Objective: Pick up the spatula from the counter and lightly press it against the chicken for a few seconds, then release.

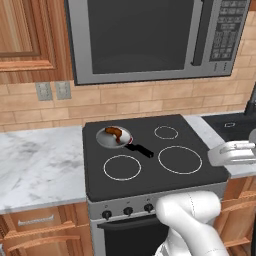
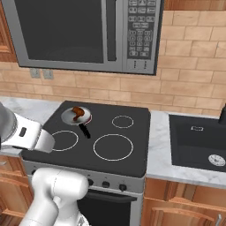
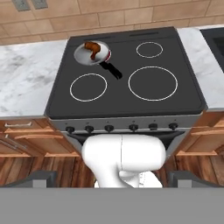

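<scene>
Gripper stood wide open, empty; chicken lay in the pan — no spatula in view.

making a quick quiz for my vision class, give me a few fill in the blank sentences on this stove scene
1. The pan holds a piece of ___.
2. The pan stands on the back ___ burner of the stove.
3. On the wall above the stove hangs a ___.
4. The pan's handle is ___ in colour.

Missing words: chicken; left; microwave; black.
</scene>
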Robot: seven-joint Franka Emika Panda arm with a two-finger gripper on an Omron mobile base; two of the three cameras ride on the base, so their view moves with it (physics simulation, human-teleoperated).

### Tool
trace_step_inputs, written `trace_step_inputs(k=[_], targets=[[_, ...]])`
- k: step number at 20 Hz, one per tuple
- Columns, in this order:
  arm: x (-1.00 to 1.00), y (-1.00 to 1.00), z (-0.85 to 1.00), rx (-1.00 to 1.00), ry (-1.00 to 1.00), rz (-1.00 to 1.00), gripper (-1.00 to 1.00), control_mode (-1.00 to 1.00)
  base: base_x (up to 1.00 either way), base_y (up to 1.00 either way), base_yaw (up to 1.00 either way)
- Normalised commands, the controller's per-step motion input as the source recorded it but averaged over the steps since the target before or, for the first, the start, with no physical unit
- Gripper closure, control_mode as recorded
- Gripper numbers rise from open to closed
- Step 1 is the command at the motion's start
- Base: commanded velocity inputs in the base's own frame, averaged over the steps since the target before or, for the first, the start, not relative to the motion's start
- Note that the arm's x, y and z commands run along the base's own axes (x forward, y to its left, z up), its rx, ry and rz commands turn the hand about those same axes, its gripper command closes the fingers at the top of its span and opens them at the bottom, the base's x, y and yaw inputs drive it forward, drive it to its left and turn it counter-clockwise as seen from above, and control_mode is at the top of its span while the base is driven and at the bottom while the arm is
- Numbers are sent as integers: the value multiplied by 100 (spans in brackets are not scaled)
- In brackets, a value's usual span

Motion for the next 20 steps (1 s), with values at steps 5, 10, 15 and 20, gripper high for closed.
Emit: trace_step_inputs(k=[5, 10, 15, 20], targets=[[0, 0, 0, 0, 0, 0, -100, 100, -52, -1, 0], [0, 0, 0, 0, 0, 0, -100, 100, -63, -3, 0], [0, 0, 0, 0, 0, 0, -100, 100, -60, -1, 0], [0, 0, 0, 0, 0, 0, -100, 100, -46, -1, 0]])
